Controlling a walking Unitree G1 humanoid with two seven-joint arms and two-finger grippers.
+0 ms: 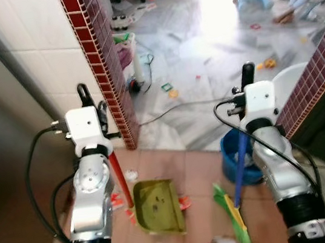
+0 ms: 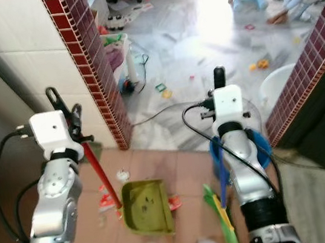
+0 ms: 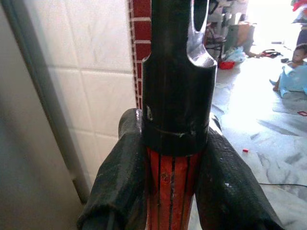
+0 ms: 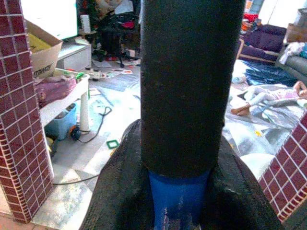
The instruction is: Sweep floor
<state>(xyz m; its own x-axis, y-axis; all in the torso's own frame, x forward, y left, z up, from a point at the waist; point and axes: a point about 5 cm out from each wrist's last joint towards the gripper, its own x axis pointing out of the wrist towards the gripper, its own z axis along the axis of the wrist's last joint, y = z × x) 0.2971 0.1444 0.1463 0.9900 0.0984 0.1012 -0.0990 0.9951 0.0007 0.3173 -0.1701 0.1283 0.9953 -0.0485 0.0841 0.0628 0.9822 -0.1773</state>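
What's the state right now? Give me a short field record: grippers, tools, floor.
left gripper: shut on dustpan handle, red with a black top
right gripper: shut on broom handle, blue with a black top
dustpan: olive green, on the terracotta tiles between the arms, specks of dirt inside
broom head: green bristles, down on the tiles to the right of the dustpan
litter: red scraps beside the dustpan; small bits on the marble floor ahead
bucket: blue, behind the broom handle
pillar: red-tiled, ahead of the left arm
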